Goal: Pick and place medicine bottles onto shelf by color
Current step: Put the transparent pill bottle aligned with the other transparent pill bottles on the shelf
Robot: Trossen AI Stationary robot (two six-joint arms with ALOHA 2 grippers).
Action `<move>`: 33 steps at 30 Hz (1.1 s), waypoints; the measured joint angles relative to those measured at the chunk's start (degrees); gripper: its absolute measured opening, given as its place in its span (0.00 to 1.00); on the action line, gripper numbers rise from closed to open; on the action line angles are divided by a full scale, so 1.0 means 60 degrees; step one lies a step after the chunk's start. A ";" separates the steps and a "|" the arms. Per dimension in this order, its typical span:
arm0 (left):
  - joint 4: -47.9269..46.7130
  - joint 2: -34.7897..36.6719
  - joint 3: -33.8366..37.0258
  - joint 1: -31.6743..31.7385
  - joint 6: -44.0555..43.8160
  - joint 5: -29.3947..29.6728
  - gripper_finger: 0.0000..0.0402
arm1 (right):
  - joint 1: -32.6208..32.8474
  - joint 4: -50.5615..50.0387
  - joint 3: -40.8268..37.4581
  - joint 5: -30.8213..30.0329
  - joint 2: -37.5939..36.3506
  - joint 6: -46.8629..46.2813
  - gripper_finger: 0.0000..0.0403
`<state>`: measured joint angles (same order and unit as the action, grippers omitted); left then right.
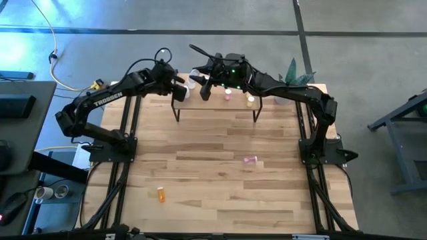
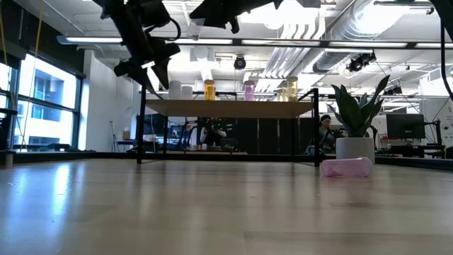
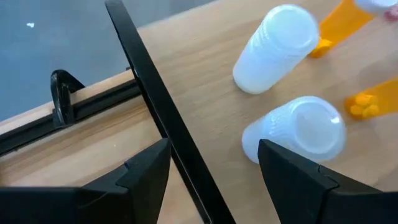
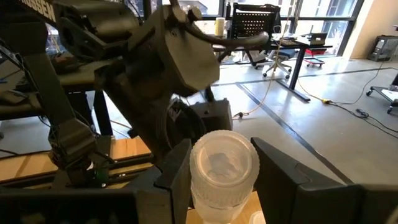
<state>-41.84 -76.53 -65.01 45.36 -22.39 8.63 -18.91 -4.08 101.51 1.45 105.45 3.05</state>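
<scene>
The shelf [image 1: 217, 107] stands at the table's far edge. White [image 2: 180, 91], orange [image 2: 209, 89], pink [image 2: 249, 90] and yellow [image 2: 287, 88] medicine bottles stand upright on its top board [image 2: 226, 108]. My left gripper [image 3: 214, 180] hangs open over the shelf's left end, just above two white bottles [image 3: 280, 46] [image 3: 301, 127], touching nothing. My right gripper [image 4: 217, 180] is raised above the shelf beside it, shut on a clear white-capped bottle [image 4: 222, 168]. A pink bottle [image 1: 249, 160] and an orange one [image 1: 161, 194] lie on their sides on the tabletop. My right gripper pinches the clear bottle between its two fingers [image 4: 177, 174], one on each side at the ribbed cap [image 4: 221, 193]. The fingers reach nearly level from the table's right. The bottle stands upright in the hold, cap up, lifted clear of the shelf.
A potted plant [image 2: 357, 120] stands at the far right corner beside the shelf. The two arms are close together over the shelf's left half. The shelf's black rim [image 3: 155, 106] runs under my left gripper. Open tabletop lies between the shelf and the near edge.
</scene>
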 joint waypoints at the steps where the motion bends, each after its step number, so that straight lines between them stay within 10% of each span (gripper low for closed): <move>1: 0.0003 -0.0060 0.0000 0.0000 0.0001 0.0003 0.58 | -0.0028 0.0000 0.0000 0.0000 0.0000 0.0000 0.32; 33: 0.0464 0.0465 -0.0002 -0.0233 0.0002 0.0385 0.57 | -0.0168 -0.0153 0.0000 0.0004 0.0000 0.0000 0.32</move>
<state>-39.06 -73.74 -65.02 43.97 -22.38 10.94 -19.92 -4.99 101.51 1.48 105.45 3.05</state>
